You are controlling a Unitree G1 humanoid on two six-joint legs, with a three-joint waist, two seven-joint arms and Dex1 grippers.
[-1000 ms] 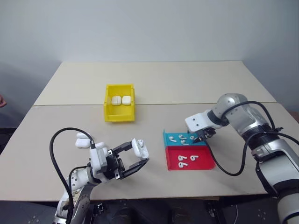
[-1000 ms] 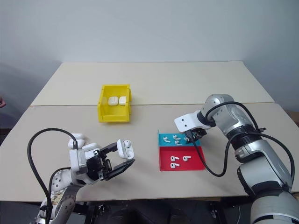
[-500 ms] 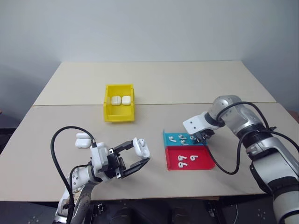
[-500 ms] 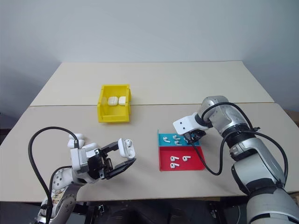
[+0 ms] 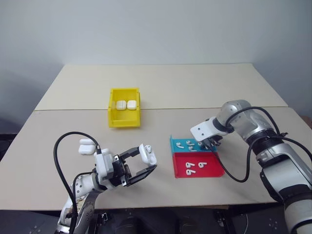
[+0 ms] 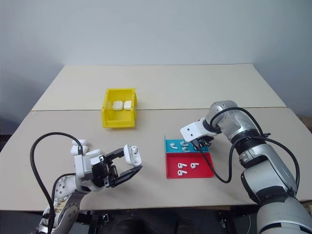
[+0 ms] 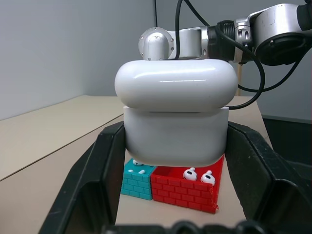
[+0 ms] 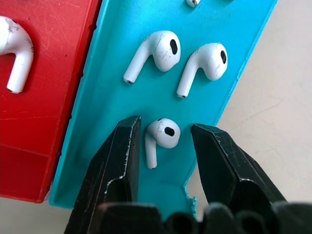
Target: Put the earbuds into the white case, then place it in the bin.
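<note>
Overhead, a plain grey wall backs two matte beige tables [image 5: 195, 87] pushed together along one seam. Well beyond both grippers, across that seam, stands the bin [image 5: 125, 114], bright yellow smooth plastic with tall walls, and two closed white cases lie side by side inside it. Directly under the right gripper [image 8: 165, 141] sit two shallow trays touching each other: a blue tray [image 8: 234, 53] and a red tray [image 5: 197, 165], both moulded outside with a brick pattern. The left gripper [image 5: 141, 163] points sideways above the near table, its black fingers clamped on the white case [image 7: 175, 117], a glossy rounded box whose lid stands open. Two more cases [image 5: 87, 146] rest on the table just behind that arm. Loose earbuds [image 8: 202, 63], tiny glossy white pieces with short stems, lie in both trays. One earbud [image 8: 161, 139] lies between the right gripper's parted fingers, which reach down into the blue tray on either side of it without touching it.
</note>
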